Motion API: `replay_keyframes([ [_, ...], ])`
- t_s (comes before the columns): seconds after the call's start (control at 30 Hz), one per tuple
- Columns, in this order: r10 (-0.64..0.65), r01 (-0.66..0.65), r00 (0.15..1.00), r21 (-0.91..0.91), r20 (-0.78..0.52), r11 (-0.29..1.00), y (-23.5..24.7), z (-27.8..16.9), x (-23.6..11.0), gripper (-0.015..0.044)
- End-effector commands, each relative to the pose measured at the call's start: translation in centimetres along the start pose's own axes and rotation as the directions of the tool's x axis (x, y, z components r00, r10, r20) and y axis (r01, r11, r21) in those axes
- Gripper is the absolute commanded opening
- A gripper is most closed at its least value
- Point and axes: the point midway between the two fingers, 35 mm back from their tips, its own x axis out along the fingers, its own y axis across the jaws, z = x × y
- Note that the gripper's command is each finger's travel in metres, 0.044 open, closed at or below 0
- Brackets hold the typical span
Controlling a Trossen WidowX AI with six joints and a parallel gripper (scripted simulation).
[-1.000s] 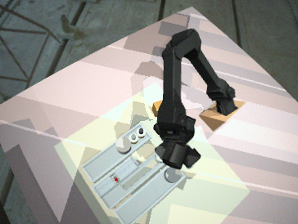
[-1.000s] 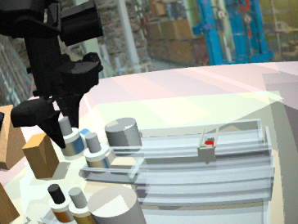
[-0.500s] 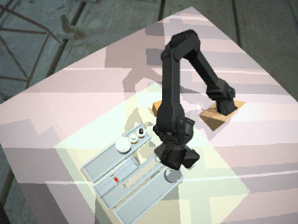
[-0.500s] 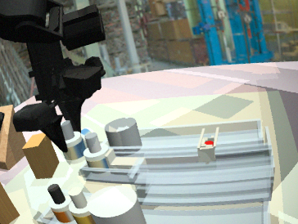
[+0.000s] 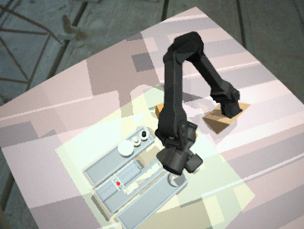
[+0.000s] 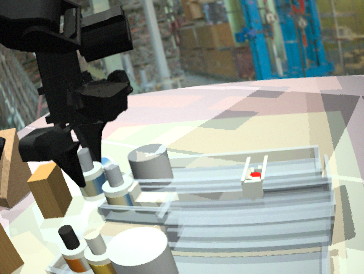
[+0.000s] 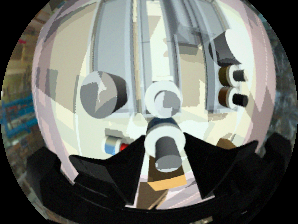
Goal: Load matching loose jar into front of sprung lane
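My gripper is shut on a grey-capped jar with a white shoulder and a blue band. The jar is about upright, at the front end of the middle lane. The matching jar stands in that lane just behind it. The two overlap in the wrist view, and I cannot tell whether they touch or how high the held jar's base is. The front stop is mostly hidden. In the top view the arm hides both jars.
Large grey cylinder in one side lane. Large pale cylinder, black-capped jar and pale-capped jar in the other. A red-capped jar lies in front. Wooden block nearby.
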Motion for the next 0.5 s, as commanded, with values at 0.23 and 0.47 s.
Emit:
replay_keyframes([
  [0.23,0.000,0.000,1.000,0.007,0.011,1.000,-0.07,0.96,-0.13,0.0000],
  [0.47,0.000,0.000,1.000,0.008,0.011,1.000,-0.08,1.31,-0.12,0.0000],
])
